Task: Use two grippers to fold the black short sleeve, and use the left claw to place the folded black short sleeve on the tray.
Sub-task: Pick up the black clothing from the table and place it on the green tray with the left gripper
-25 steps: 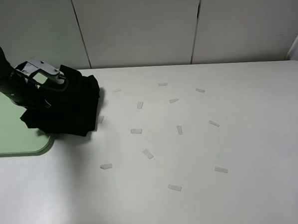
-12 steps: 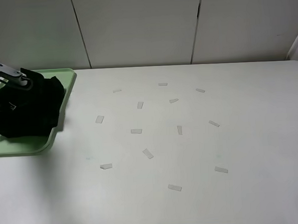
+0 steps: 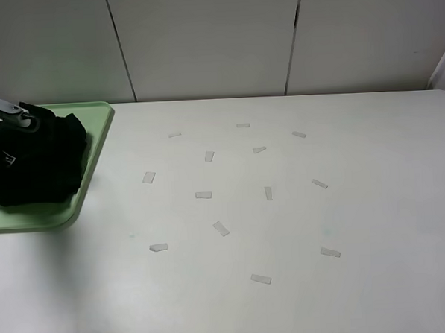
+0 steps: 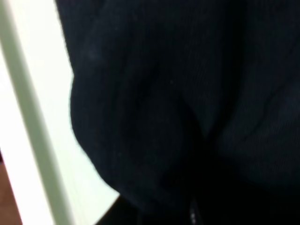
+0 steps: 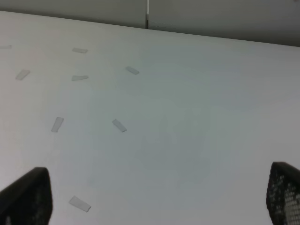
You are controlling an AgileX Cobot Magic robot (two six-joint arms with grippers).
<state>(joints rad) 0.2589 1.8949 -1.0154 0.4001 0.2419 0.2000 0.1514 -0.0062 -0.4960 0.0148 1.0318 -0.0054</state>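
Note:
The black short sleeve [image 3: 42, 162] is a folded dark bundle lying over the pale green tray [image 3: 96, 140] at the far left of the table. Its right side reaches close to the tray's right rim. The left arm's silver-grey camera block [image 3: 1, 109] sits at the bundle's upper left. The left claw itself is buried in the cloth, shut on it. In the left wrist view, black cloth [image 4: 187, 93] fills the picture beside the tray's rim [image 4: 28, 117]. My right gripper [image 5: 150, 199] is open over bare table, and only its fingertips [image 5: 28, 194] show.
Several small pale tape strips [image 3: 221, 228] are scattered over the middle and right of the white table [image 3: 374, 203]. A panelled wall runs along the table's far edge. The right arm does not show in the exterior high view.
The left arm carried the black bundle leftward from the table beside the tray onto the tray, then a little further left. The right gripper's state is unchanged.

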